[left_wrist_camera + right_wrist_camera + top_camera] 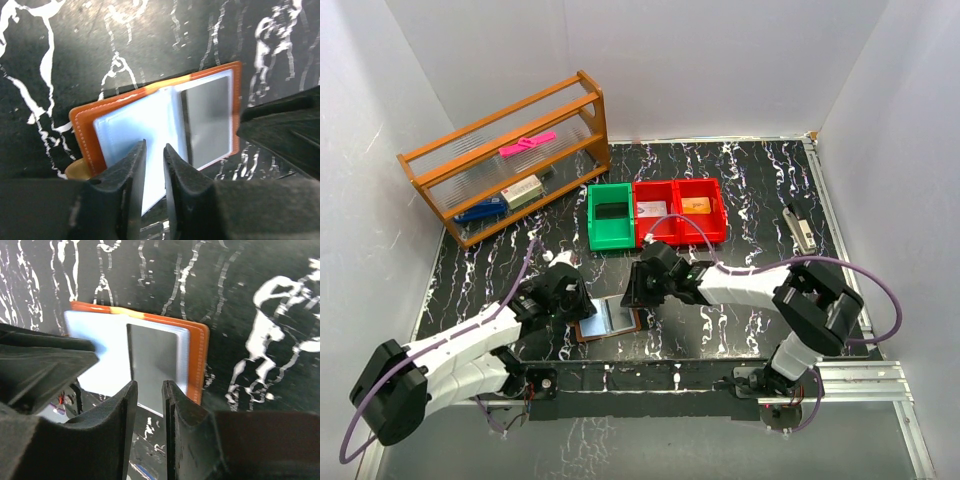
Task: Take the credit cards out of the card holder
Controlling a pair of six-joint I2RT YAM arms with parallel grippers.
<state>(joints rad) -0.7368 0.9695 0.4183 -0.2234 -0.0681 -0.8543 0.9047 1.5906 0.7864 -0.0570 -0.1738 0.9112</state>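
The card holder [610, 320] lies open on the black marble table between both grippers, with a brown rim [82, 130] [197, 355] and a pale blue inside [135, 125] [107, 350]. A silver-grey card [207, 117] [152, 355] sits in its right half. My left gripper [567, 297] [154, 150] hovers over the pale blue left half, its jaws a narrow gap apart with nothing between them. My right gripper [645, 285] [149, 390] stands over the silver-grey card's near end, also a narrow gap apart. A gold-orange corner [75, 170] peeks out beside the holder's left rim.
A green bin [611, 213] and two red bins [678, 208] stand behind the holder; the red ones hold a pale card [652, 208] and an orange card [696, 205]. A wooden rack [505, 160] is at the back left. A small grey tool [800, 228] lies at the right.
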